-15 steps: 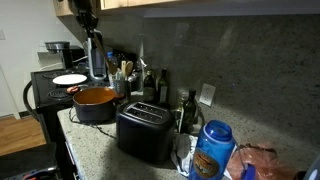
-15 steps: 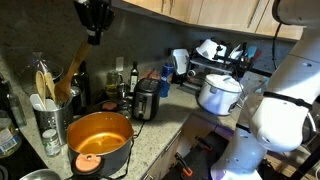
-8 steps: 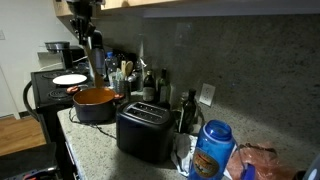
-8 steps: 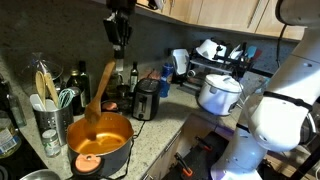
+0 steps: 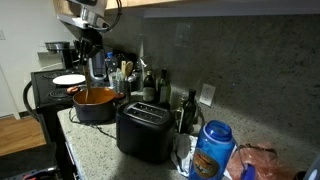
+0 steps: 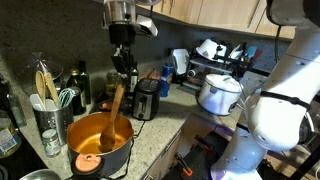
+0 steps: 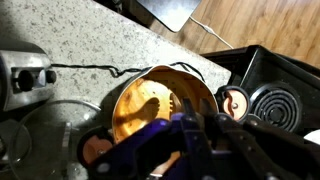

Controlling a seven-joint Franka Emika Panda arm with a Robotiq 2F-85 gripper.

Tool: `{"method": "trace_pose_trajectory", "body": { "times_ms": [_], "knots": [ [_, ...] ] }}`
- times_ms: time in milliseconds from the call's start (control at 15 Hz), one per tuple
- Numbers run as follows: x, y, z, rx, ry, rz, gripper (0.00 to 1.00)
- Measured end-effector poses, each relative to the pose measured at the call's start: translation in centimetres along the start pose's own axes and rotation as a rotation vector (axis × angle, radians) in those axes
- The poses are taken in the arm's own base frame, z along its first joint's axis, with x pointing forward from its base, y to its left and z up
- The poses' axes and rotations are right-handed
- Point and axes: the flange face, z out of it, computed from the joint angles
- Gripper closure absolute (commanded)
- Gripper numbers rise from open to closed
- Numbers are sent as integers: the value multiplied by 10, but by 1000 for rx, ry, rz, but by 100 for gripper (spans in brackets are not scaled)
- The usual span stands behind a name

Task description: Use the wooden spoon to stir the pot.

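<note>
Still above the pot, the arm has now come down closer to it (image 6: 118, 158), and that is the big change of the last second. The jaws are clamped tight on the top of the wooden spoon (image 6: 117, 108). A moment ago it hung slanted out to the side with its bowl only just reaching the rim. Now it stands nearly upright, with its lower end down inside the orange interior, on the side away from the toaster (image 6: 146, 100). Whether the bowl touches the bottom I cannot tell from where I stand.

The pot sits on the desk (image 6: 165, 128) between the jar and the toaster, and it has not shifted. In the wrist view the pot (image 7: 130, 100) fills the middle with dark finger shapes crossing below it, but the spoon is hard to pick out there.

To my eye the carrying part is over. The spoon is in the pot and what remains is the stirring itself: sweeping circles kept inside the rim, so the low pot does not get pushed along the desk.
</note>
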Motion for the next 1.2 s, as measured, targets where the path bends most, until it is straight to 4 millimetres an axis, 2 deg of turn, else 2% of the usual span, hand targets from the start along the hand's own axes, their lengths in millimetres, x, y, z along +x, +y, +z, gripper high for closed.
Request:
{"method": "trace_pose_trajectory", "body": {
  "times_ms": [133, 467, 667, 933, 1200],
  "knots": [
    [6, 7, 12, 9, -27, 6, 96],
    [17, 17, 28, -49, -57, 2, 96],
    [33, 11, 35, -95, -14, -28, 96],
    [62, -6, 36, -132, 147, -60, 96],
    [70, -11, 40, -128, 161, -75, 96]
  ]
}}
